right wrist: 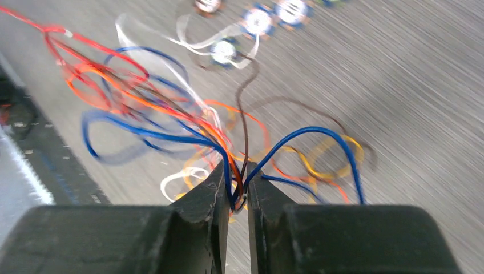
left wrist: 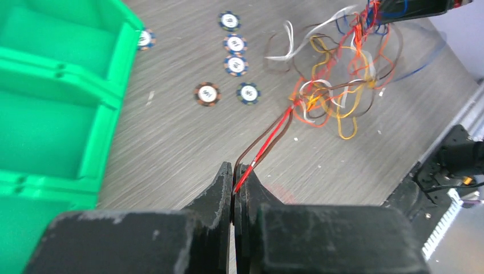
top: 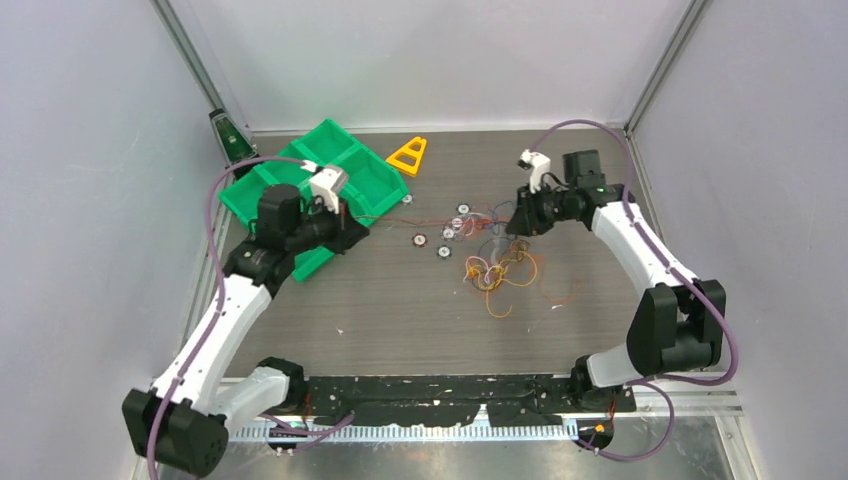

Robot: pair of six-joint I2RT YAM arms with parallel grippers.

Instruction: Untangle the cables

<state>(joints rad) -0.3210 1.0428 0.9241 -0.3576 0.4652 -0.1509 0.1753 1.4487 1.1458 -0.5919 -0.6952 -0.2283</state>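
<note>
- While the cables (top: 500, 268) lie bunched at the centre of the top view, a pulling-apart step is judged to be in hand.
- Red and brown strands are pinched in the clenched left gripper (left wrist: 235, 171), bottom centre of its view.
- Blue, brown and orange strands are nipped by the right gripper (right wrist: 238, 191).
- A slow, opposed pull is called for next, so that loops slide free.

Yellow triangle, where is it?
In the top view, the yellow triangle lies near the far edge of the table, just right of the green bin.
</note>
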